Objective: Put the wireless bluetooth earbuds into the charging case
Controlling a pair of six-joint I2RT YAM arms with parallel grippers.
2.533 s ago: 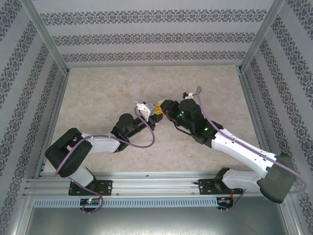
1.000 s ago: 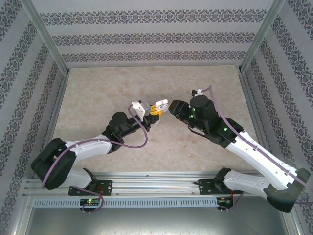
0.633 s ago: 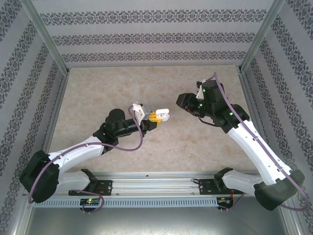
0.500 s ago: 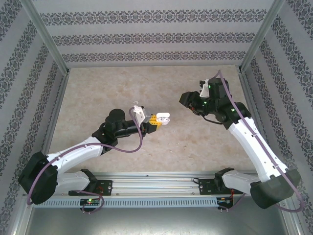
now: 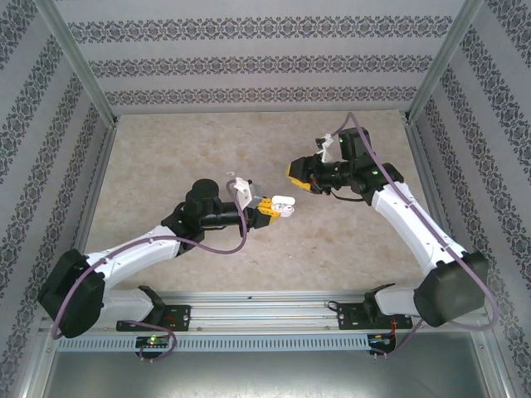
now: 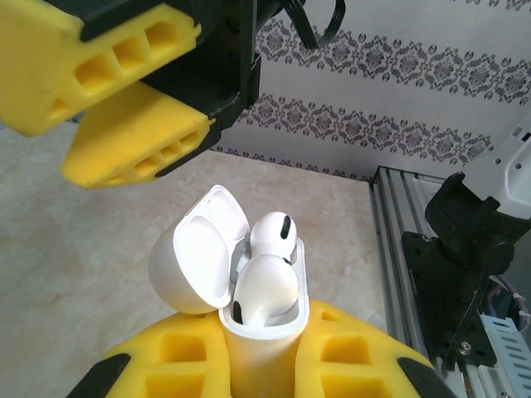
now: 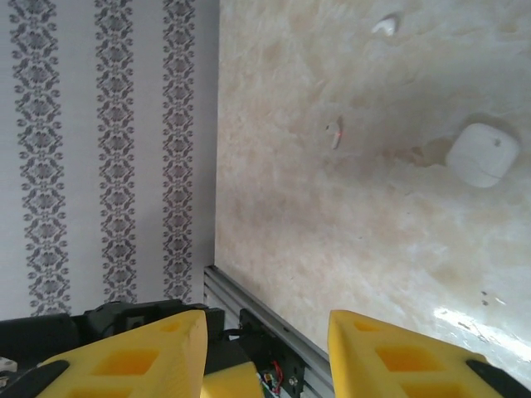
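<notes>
Case (image 6: 257, 332), lid open, two earbuds (image 6: 265, 286) seated inside, sits pinched in the left gripper (image 6: 265, 348) at lower centre. Right gripper (image 7: 267, 332) is spread, empty; upper right, a loose earbud (image 7: 384, 25) and closed case (image 7: 479, 154) lie on the table (image 7: 332, 224).

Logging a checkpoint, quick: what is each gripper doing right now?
Left gripper: closed on the open charging case, with two earbuds sitting inside.
Right gripper: open, holding nothing.

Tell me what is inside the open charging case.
Two white earbuds sit in the case, heads showing beside the raised lid. Their stems are hidden down in its body.
</notes>
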